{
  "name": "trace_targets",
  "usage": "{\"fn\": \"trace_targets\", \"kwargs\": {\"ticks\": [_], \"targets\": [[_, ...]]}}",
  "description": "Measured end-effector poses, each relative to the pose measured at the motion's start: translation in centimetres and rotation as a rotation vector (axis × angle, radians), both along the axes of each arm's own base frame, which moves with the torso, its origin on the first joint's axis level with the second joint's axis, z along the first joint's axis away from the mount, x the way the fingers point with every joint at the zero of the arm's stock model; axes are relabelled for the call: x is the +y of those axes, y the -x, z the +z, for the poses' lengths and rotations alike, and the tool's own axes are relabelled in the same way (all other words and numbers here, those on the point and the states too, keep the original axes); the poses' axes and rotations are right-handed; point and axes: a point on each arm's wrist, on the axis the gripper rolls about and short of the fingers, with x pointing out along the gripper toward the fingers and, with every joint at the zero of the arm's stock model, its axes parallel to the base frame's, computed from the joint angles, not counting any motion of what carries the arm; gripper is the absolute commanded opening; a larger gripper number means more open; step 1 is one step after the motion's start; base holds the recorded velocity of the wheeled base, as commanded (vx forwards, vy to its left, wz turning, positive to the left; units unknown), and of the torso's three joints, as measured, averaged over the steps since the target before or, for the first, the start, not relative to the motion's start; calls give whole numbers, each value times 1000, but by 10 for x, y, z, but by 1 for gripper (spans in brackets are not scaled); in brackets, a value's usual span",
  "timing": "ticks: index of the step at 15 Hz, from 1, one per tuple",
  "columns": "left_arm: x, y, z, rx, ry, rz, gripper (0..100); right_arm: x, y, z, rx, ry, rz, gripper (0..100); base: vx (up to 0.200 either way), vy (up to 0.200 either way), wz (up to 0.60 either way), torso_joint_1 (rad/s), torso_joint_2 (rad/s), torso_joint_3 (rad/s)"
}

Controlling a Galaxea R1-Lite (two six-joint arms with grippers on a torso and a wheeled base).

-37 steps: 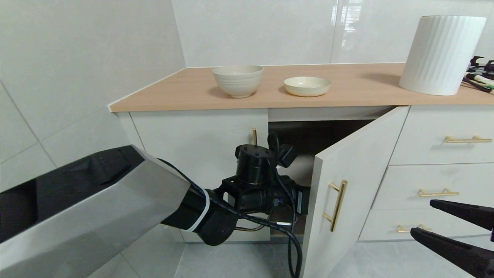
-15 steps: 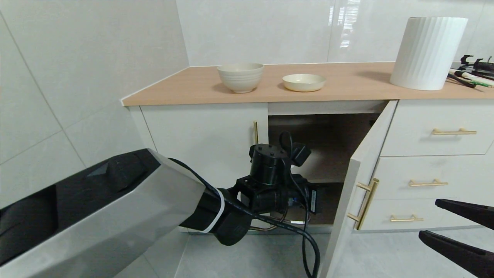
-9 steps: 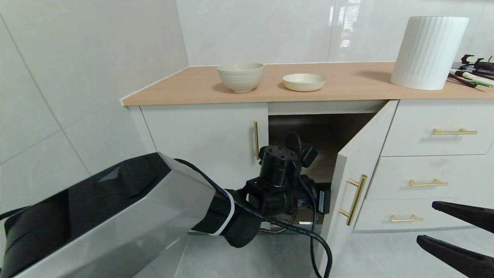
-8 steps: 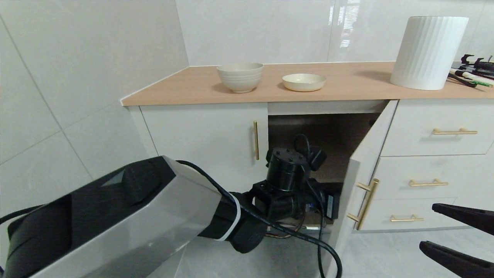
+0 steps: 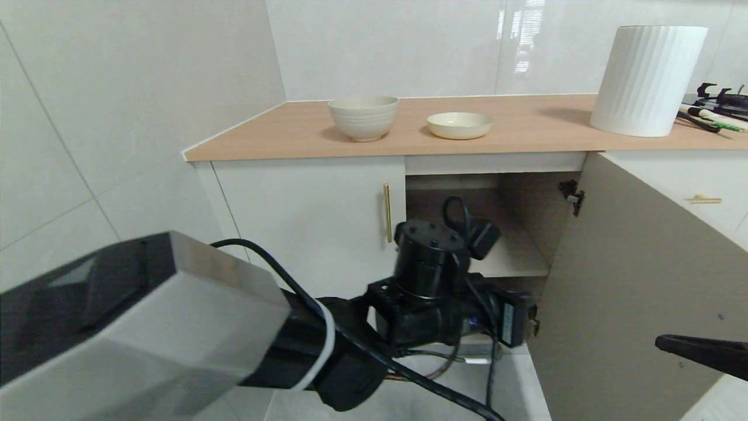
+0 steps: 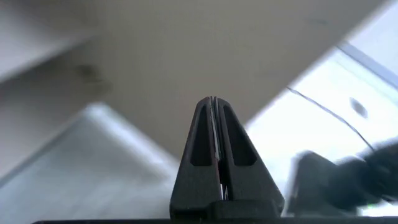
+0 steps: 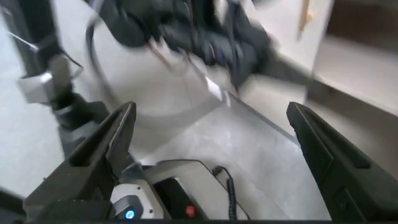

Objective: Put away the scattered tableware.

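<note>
A ribbed beige bowl (image 5: pixel 363 117) and a shallow cream dish (image 5: pixel 459 124) stand on the wooden countertop (image 5: pixel 280 137). Below them the right cabinet door (image 5: pixel 631 280) is swung wide open, baring a pale shelf (image 5: pixel 514 257). My left arm's wrist (image 5: pixel 438 292) hangs low in front of the opening, by the door's inner side. My left gripper (image 6: pixel 212 106) is shut with nothing in it, its tips close to the door's inner face. My right gripper (image 7: pixel 211 115) is wide open and holds nothing; one of its fingers (image 5: pixel 695 349) pokes in low at the right, in front of the door.
A tall white ribbed container (image 5: pixel 646 79) stands on the counter's right, with some utensils (image 5: pixel 716 114) beyond it. The left cabinet door (image 5: pixel 310 222) is closed, with a gold handle (image 5: pixel 387 212). Drawers (image 5: pixel 704 200) lie behind the open door. Tiled wall on the left.
The cabinet door has swung much wider open toward me. My left arm has moved right and nearer along with it. My right gripper has stayed low at the right.
</note>
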Motion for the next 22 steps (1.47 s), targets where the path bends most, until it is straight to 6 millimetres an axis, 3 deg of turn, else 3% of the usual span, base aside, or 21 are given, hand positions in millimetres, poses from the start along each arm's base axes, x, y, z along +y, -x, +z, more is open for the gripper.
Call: {"fn": "trace_targets", "kwargs": {"ticks": [3,4,7,9,11,13,17,22], "targets": [[73,-12,10,5,-13,146,0,10,-29,3,51,48,-115,100,0,0,0,0,0,0],[98,-10,15,1,-14,192,100,15,-45,10,59,55,-151,100,0,0,0,0,0,0],[152,6,32,-19,-10,285,100,30,-94,29,60,54,-221,100,0,0,0,0,0,0],[189,17,41,-48,-15,366,100,39,-120,32,70,59,-244,100,0,0,0,0,0,0],[231,31,48,-74,-20,483,100,42,-136,30,132,98,-260,100,0,0,0,0,0,0],[259,45,56,-105,-12,566,100,42,-142,29,216,149,-293,100,0,0,0,0,0,0],[273,68,64,-143,17,565,100,40,-148,28,233,157,-357,100,0,0,0,0,0,0],[284,86,71,-52,-44,587,100,34,-137,27,229,162,-387,100,0,0,0,0,0,0]]}}
